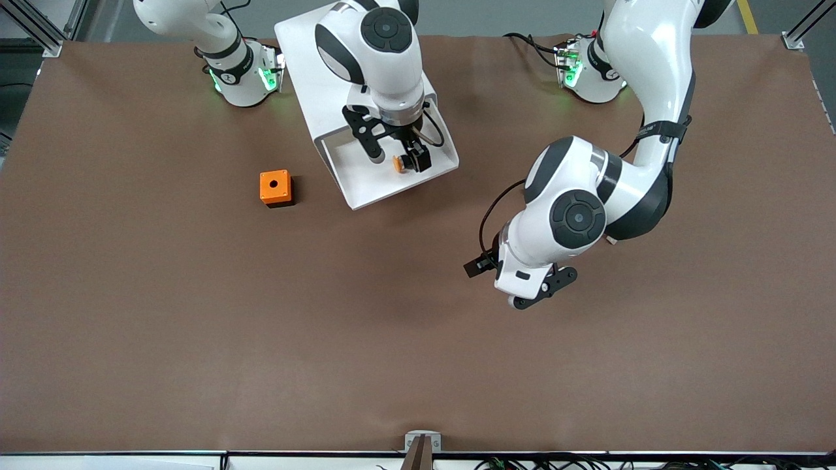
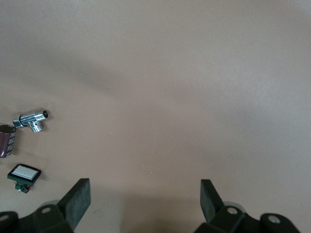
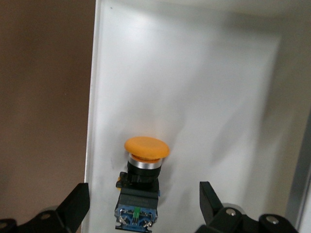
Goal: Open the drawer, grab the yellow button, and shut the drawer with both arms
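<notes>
The drawer (image 1: 366,196) stands pulled out of the white cabinet (image 1: 307,65) toward the front camera. In it the button (image 1: 398,164) lies on its side on the white drawer floor (image 3: 194,73), close to one side wall. The orange cap (image 3: 146,147) points away from my right wrist, and the dark body (image 3: 138,194) lies between the fingers. My right gripper (image 1: 395,156) (image 3: 143,201) hangs open over it, one finger on each side, not touching it. My left gripper (image 1: 545,290) (image 2: 145,196) is open over bare table toward the left arm's end, with nothing between its fingers.
An orange cube with a hole (image 1: 275,187) sits on the table beside the drawer, toward the right arm's end. The left wrist view shows a chrome fitting (image 2: 31,120), a dark brown cylinder (image 2: 6,141) and a small black piece with a white face (image 2: 23,174).
</notes>
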Controlling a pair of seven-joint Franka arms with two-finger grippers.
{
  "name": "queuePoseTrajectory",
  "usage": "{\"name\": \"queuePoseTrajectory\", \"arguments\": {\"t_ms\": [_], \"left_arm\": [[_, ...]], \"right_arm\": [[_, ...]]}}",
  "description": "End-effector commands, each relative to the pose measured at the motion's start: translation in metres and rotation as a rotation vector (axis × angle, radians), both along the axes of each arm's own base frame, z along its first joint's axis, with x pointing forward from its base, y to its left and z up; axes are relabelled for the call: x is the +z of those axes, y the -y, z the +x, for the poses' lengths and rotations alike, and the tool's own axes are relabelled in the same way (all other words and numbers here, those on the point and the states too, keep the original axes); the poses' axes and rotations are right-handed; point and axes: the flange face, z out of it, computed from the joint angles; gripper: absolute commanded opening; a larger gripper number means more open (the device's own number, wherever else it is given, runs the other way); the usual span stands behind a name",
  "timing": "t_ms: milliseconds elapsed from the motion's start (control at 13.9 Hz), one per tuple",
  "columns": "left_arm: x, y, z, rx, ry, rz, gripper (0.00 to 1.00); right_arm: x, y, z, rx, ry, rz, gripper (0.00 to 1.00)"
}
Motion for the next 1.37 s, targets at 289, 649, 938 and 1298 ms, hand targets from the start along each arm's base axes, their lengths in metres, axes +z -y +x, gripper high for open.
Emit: {"name": "queuePoseTrajectory", "arguments": {"t_ms": [289,649,938,1298], "left_arm": [[0.0059,0.0103,-0.0115,-0.023,0.026,0.017,0.99],[0.0059,0.0112,-0.0120,-0.022,0.025,0.015,0.99],[0.0037,0.0117,-0.0131,-0.024,0.021,0.018,0.99],[0.0030,0.0115,-0.0132,-0.022,0.019,0.017,0.99]], "right_arm": [[-0.0052,-0.0132,0.0051,-0.026,0.014,-0.014,1.00],[-0.0046,-0.0141,0.0069,-0.028,0.015,-0.011,1.00],[-0.0086,-0.0152,0.0065,-0.027,0.011,-0.016,0.99],[-0.0091,-0.0160,0.0070,-0.027,0.012,-0.015,0.91]]}}
